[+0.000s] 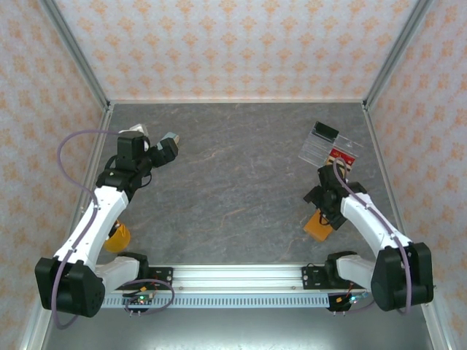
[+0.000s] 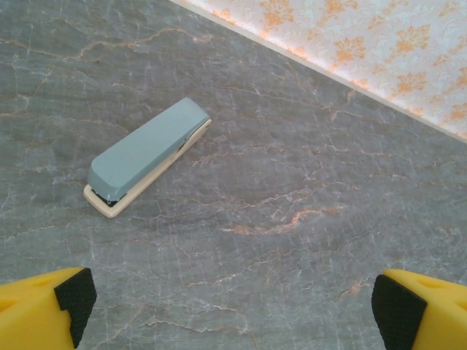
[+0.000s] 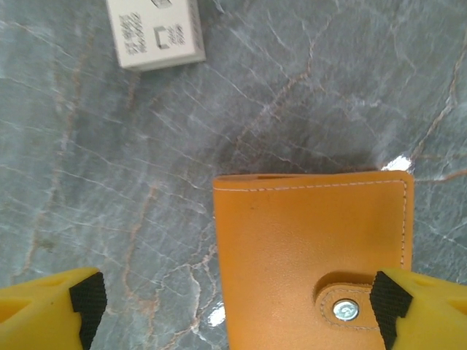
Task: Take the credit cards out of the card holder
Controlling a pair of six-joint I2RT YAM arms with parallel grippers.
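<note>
**What stays out of sight**

The flat orange leather card holder (image 3: 314, 255) with a metal snap lies closed — its inside is hidden, and the lower edge of the right wrist view cuts it off. From above, the black right gripper covers part of it. The white printed box (image 3: 155, 33) is cut by the upper edge — its print is too small to read.

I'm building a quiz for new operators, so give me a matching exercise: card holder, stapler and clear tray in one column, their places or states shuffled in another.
1. card holder
2. stapler
3. clear tray

a. on the far right part of the table
b. closed, under the right gripper
c. lying ahead of the open left gripper

Pairs: 1-b, 2-c, 3-a
</note>
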